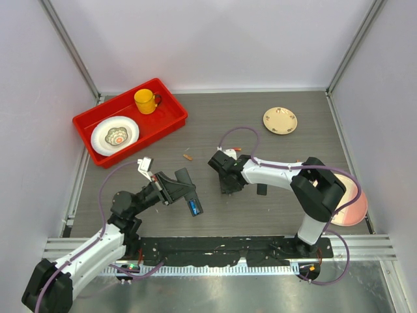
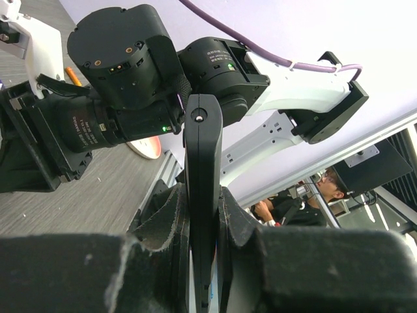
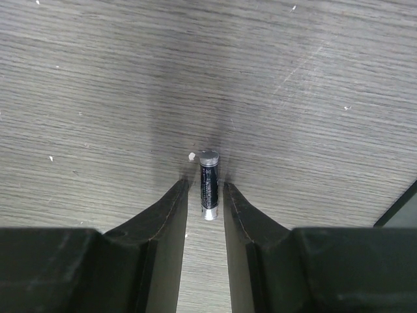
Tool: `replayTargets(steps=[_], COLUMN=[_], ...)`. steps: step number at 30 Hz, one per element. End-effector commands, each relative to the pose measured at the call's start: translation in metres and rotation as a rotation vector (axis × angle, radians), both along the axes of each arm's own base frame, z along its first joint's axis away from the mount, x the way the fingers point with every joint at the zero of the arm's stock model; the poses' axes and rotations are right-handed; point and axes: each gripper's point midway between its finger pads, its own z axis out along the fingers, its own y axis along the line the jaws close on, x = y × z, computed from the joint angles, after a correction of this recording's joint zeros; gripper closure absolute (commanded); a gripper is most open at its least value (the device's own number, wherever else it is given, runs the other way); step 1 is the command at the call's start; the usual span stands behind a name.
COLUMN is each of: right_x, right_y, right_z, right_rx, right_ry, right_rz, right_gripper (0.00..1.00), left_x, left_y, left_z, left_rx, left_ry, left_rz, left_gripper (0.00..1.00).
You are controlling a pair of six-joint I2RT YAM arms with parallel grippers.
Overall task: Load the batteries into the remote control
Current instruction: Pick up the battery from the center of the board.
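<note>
- Remote [image 2: 202,189] stands edge-on, pinched tight between the fingers of the left claw [image 2: 203,222], held over the near-left part of the tabletop [image 1: 215,124]. From above, a blue battery [image 1: 193,207] shows at its near end.
- Pink plate [image 1: 355,207] lies at the near-right edge, partly under the right arm's elbow.
- Black piece [image 1: 262,189], small and square, lies on the tabletop beside the right forearm.
- Right claw [image 3: 206,189] points down at mid-tabletop, just right of the remote. Its fingers are narrowly spread on either side of a black battery [image 3: 208,186], with a thin gap on each side, so nothing is clamped.
- The black battery lies flat on the tabletop, lengthwise between the 2 fingertips.
- Orange battery [image 1: 187,157] lies loose farther back, between the claws and the tray.
- Red tray [image 1: 166,114] sits angled at the far left. It holds a white plate [image 1: 99,138] at its near end and a yellow mug [image 1: 146,101] at its far end.
- Cream plate [image 1: 280,120] lies far right, well apart from the rest.
</note>
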Motion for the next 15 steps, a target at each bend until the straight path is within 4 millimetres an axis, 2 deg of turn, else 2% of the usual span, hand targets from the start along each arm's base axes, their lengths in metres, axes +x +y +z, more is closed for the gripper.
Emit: replayTargets(steps=[1, 10, 15], right_x=[-0.0091, -0.0143, -0.018], right_y=[-0.0043, -0.0072, -0.0094], right_z=[-0.0001, -0.0015, -0.005], right_rx=[-0.026, -0.044, -0.049], right_ry=[0.04, 0.068, 0.087], right_rz=[0.041, 0.067, 0.075], right_gripper=[0.66, 0.69, 0.77], left_x=[-0.0001, -0.0003, -0.0007], left_y=[0.0007, 0.001, 0.0006], left_z=[0.0093, 0.0094, 0.009], left_rx=[-0.017, -0.018, -0.017], left_ry=[-0.044, -0.045, -0.044], left_rz=[0.009, 0.01, 0.007], left_gripper=[1.0, 1.0, 1.0])
